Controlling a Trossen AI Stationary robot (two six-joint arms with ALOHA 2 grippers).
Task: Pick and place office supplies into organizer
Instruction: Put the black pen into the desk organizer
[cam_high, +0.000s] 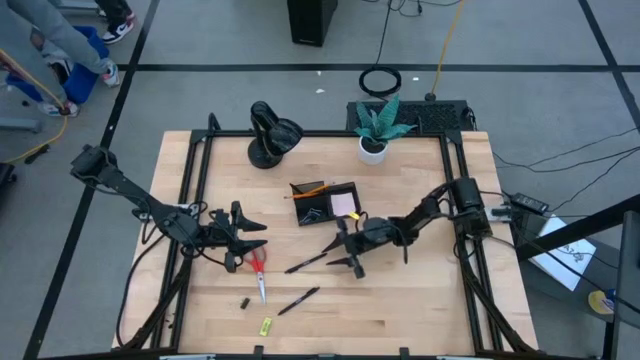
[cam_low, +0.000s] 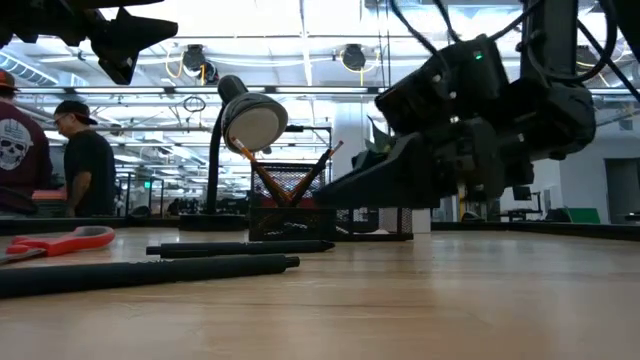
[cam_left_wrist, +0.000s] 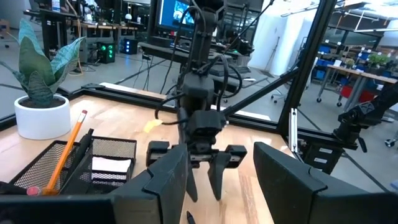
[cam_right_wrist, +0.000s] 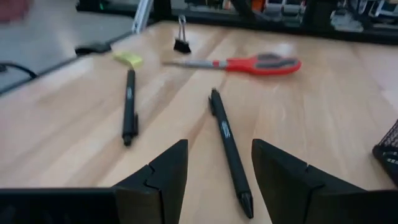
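Fingers of the right gripper (cam_right_wrist: 214, 177) are spread open and empty, straddling the near black pen (cam_right_wrist: 229, 149), whose long axis runs straight ahead between them, so it's way closer than the left gripper (cam_high: 243, 243), also open, by the scissors (cam_high: 258, 268).

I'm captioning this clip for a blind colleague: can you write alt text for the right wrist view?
The right arm's open tool hovers low over a black pen on the wooden table, its two dark fingers either side of the pen. Beyond lie a second black pen, red-handled scissors, a black binder clip and a small yellow-green piece.
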